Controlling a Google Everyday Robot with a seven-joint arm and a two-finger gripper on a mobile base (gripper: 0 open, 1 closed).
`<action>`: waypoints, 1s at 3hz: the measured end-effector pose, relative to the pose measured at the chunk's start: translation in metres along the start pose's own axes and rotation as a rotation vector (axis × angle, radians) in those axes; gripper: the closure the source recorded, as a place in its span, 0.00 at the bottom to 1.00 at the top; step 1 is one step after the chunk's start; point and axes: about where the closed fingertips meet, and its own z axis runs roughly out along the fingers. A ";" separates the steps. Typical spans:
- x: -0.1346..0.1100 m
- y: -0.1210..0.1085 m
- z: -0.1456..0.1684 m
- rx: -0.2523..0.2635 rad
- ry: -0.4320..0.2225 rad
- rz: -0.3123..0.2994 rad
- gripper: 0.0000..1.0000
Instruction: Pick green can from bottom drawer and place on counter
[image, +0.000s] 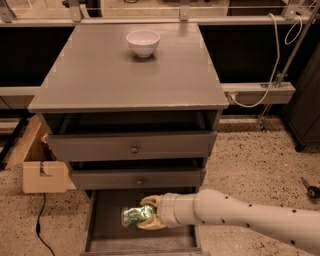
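Observation:
The green can (133, 215) is a shiny green dented can held above the open bottom drawer (107, 231), a dark grey tray pulled out at the cabinet's foot. My gripper (148, 214) reaches in from the right on a long white arm, and its pale fingers (150, 201) close above and below the can's right end. The can is lifted well above the drawer's floor. The counter (115, 70) is the broad grey top of the cabinet, well above the gripper.
A white bowl (143, 42) stands at the back of the counter. Two grey drawers with round knobs (134, 149) jut out above the bottom drawer. A cardboard box (41, 165) sits on the floor at the left. A white rail with cables (260, 92) runs at the right.

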 end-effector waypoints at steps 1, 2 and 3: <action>-0.042 -0.002 -0.040 -0.004 0.064 -0.039 1.00; -0.058 -0.013 -0.057 0.023 0.103 -0.100 1.00; -0.058 -0.013 -0.057 0.023 0.102 -0.100 1.00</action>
